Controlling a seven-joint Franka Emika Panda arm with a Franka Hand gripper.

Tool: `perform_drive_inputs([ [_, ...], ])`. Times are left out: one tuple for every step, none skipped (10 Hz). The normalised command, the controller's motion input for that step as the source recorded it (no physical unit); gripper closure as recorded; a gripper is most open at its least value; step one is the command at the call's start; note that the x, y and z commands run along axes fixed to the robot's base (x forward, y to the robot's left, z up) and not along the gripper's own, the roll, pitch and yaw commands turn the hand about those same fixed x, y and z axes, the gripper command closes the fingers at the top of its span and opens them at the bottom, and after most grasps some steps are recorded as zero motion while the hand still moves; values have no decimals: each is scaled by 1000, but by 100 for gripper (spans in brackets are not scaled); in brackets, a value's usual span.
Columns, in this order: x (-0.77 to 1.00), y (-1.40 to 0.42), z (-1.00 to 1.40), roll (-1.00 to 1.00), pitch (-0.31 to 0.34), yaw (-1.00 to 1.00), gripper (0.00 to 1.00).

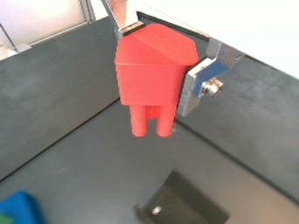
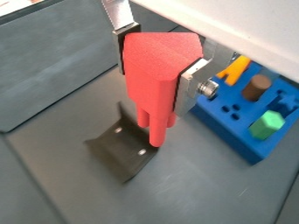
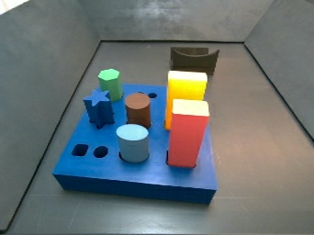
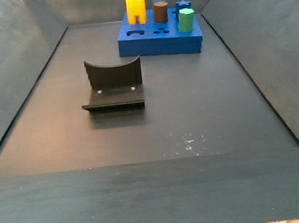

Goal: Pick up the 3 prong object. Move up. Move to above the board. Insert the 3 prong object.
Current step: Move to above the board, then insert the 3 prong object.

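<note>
A dark grey floor with raised grey walls fills both side views. At the left of a side view, the fixture (image 4: 112,84) stands on the floor, well apart from the board (image 4: 158,42) in the upper middle. In the closer side view the board (image 3: 110,170) carries a blue star peg (image 3: 97,106), a green peg (image 3: 109,83), a brown cylinder (image 3: 138,111), a pale blue cylinder (image 3: 132,144), a yellow block (image 3: 186,87) and a tall red-orange block (image 3: 186,134). The gripper does not show in either side view. In both wrist views the gripper (image 1: 158,66) pinches the 3 prong object (image 1: 152,79) by its wide head, prongs hanging down, clear of the floor; the far finger is partly hidden. Below it, it seems, lies the fixture (image 2: 122,149), with the board (image 2: 251,118) at the right.
</note>
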Motion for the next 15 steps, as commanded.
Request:
perform_drive_inputs([
  [-207,-1000,96,-19,15,-46,100],
  [-208,-1000,99,-19,11,-23,100],
  [-210,-1000,100,-21,12,-9,100],
  [-212,-1000,102,-10,9,1,100],
  [-215,-1000,105,-5,6,5,100],
  [-219,-1000,109,-7,6,4,100],
  [-220,-1000,111,2,6,5,100],
  [-223,-1000,113,-3,7,8,100],
  [-228,-1000,122,-13,14,8,100],
  [-230,-1000,132,-6,14,9,100],
  [-207,-922,142,1,21,12,100],
  [-130,-633,110,-4,33,9,100],
  [-51,-323,76,0,50,6,100],
  [-30,-226,63,-2,57,8,100],
  [0,0,-80,0,-36,0,100],
])
